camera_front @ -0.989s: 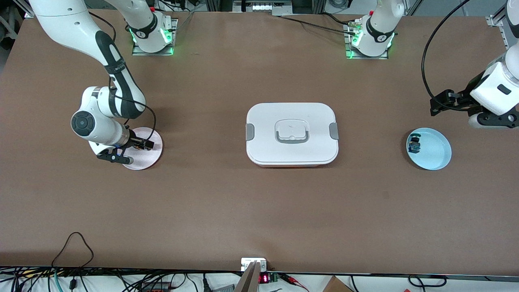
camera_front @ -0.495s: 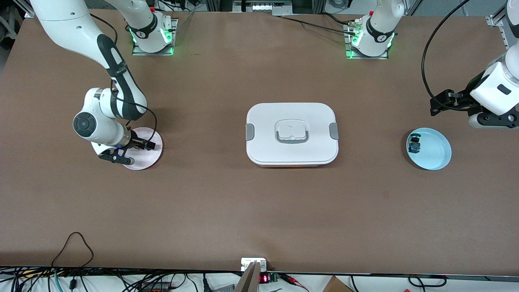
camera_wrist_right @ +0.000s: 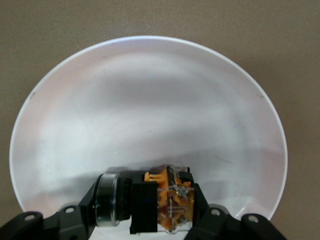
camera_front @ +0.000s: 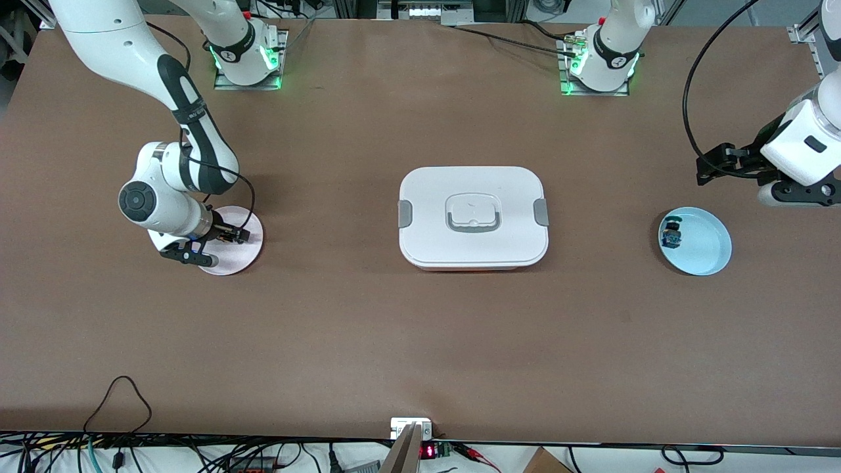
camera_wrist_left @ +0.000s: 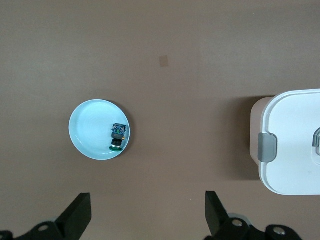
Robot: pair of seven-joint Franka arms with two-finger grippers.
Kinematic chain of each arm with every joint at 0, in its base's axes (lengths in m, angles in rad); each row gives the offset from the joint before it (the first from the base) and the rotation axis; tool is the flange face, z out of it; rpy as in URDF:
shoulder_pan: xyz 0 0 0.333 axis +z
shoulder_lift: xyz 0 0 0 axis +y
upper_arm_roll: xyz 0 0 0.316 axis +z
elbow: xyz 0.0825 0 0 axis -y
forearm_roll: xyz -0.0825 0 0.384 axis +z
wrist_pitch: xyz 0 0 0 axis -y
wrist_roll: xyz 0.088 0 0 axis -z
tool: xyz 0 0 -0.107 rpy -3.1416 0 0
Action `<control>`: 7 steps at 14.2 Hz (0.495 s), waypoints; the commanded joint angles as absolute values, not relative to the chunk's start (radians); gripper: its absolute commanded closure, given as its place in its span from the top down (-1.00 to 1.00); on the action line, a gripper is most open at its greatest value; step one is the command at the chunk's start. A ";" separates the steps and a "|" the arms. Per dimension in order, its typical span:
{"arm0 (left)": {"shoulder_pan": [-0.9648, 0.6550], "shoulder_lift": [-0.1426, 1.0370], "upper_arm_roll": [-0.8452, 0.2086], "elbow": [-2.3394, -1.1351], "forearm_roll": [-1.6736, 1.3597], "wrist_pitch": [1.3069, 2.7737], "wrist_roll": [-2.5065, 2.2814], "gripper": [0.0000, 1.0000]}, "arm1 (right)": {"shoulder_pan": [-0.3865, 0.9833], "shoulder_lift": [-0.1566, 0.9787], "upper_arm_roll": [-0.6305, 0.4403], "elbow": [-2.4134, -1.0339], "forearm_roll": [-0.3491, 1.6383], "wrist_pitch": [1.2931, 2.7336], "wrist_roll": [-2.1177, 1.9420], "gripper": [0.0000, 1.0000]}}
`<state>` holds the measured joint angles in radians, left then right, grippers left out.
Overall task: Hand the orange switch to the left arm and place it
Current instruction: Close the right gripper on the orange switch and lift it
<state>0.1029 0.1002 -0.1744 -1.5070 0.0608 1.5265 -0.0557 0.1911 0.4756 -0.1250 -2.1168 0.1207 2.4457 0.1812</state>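
**Gripping the switch over the pink plate**

Spanning the whole front view, the bench (camera_front: 368,341) carries three things in a row. The box (camera_front: 473,217) sits in the middle, lid on, squarely between the two plates. Toward the right arm's end lies the pink plate (camera_front: 243,253); toward the left arm's end, the light-blue plate (camera_front: 706,246) with a small blue-and-green switch (camera_front: 671,235) near its rim.

Down low over the pink plate is the right tool (camera_wrist_right: 145,210), fingers pinching the orange switch (camera_wrist_right: 167,200) end to end, just above the plate's surface. The left tool (camera_wrist_left: 147,220) hangs high, its fingers spread wide, above bare bench beside the blue plate, and that arm waits.

This looks like the pick-up step, grasp made. The next move calls for a lift clear of the plate, then a path that passes above or around the box to meet the left tool for a handover.
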 commanded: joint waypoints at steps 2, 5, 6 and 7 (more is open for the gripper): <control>0.103 0.091 -0.183 -1.488 0.071 1.477 -0.057 1.00 | 0.227 0.445 -0.123 -2.057 0.130 2.334 0.138 -0.90; 0.103 0.090 -0.178 -1.488 0.071 1.476 -0.048 1.00 | 0.227 0.430 -0.123 -1.952 0.133 2.191 0.103 -0.98; 0.103 0.091 -0.178 -1.488 0.071 1.476 -0.048 1.00 | 0.224 0.416 -0.123 -1.924 0.133 2.154 0.075 -0.99; 0.104 0.091 -0.178 -1.486 0.071 1.476 -0.048 1.00 | 0.224 0.402 -0.121 -1.892 0.135 2.120 0.042 -1.00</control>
<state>0.1026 0.0957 -0.1758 -1.5061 0.0608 1.4994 -0.0556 0.2288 0.4325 -0.1213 -1.9463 0.1207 2.1966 0.1084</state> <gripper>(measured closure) 0.000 0.278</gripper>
